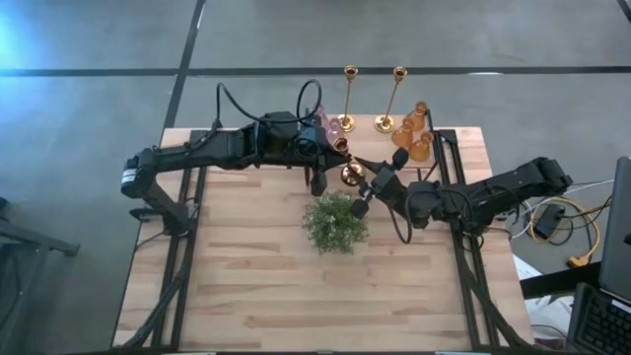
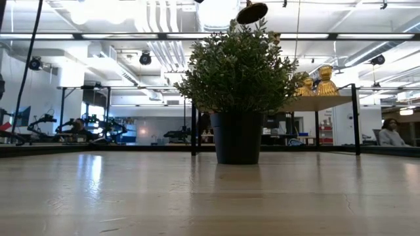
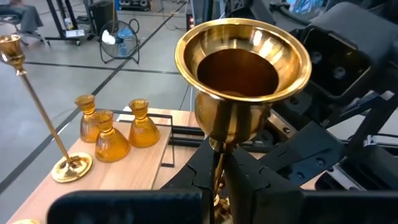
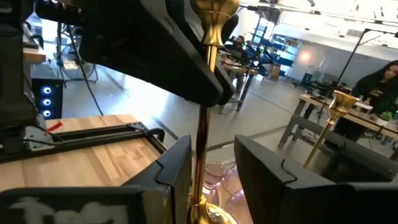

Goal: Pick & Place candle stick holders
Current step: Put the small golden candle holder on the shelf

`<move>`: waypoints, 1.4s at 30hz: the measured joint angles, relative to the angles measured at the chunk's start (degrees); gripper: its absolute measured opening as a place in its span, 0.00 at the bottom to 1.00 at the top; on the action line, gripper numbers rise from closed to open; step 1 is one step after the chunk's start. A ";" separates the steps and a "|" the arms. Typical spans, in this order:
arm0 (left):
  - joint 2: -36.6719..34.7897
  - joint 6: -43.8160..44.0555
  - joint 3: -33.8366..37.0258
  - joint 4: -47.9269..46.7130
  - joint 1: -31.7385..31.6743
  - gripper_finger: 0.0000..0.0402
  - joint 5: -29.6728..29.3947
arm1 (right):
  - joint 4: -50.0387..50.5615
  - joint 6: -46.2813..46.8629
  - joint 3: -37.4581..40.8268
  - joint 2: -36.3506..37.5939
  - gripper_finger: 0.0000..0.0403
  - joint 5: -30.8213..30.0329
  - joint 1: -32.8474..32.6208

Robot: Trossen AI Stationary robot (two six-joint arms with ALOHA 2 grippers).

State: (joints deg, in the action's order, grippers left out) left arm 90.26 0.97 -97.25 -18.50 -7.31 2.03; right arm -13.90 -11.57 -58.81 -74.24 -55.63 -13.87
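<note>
Worktop (image 1: pixel 246 286) of pale wood, potted plant (image 1: pixel 335 223) at centre, left gripper (image 1: pixel 317 183) clamped on brass candle holder (image 1: pixel 351 175) at 12 o'clock of the plant, right gripper (image 1: pixel 362 204) parted around its stem, amber holders (image 1: pixel 414 131) at 1 o'clock.

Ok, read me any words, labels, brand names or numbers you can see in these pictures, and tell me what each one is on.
None can be read.
Left arm: a pale label near its base, too small to read.
Right pincer's own body: a whitish smudged mark, too blurred to read.
Brass candle stick holder, amber glass holders and plant pot: no writing shows.
</note>
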 joint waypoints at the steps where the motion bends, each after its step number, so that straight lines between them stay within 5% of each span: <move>1: 0.00 0.02 0.00 0.19 0.01 0.05 0.19 | -0.03 0.00 0.00 0.00 0.28 0.10 0.00; 13: 0.04 0.13 0.02 -0.16 0.02 0.05 1.94 | -0.18 -1.91 -3.60 -3.61 0.18 1.30 1.50; 20: -0.07 -1.82 0.02 -1.00 -0.04 0.06 1.42 | 0.21 -5.25 -6.98 -6.37 0.03 -3.52 1.62; 27: -0.47 -4.91 0.07 -2.64 0.02 0.30 -2.95 | 0.83 -3.25 -4.58 -4.16 0.03 -6.95 1.55; 35: -4.95 -7.41 1.21 -4.42 -0.09 0.53 -20.03 | 0.09 2.37 4.74 4.59 0.02 -7.58 2.54; 38: -7.35 -7.15 6.03 0.14 -0.11 0.55 -23.23 | -10.86 -1.12 11.68 6.57 0.02 -7.56 4.10; 42: -11.21 -9.16 18.29 15.33 -0.09 0.55 -28.57 | -39.24 -11.36 23.34 6.52 0.02 -5.02 6.68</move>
State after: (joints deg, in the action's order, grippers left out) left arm 79.04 -8.18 -78.97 -3.17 -7.40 -26.54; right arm -53.14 -22.93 -35.47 -67.72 -60.65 -7.18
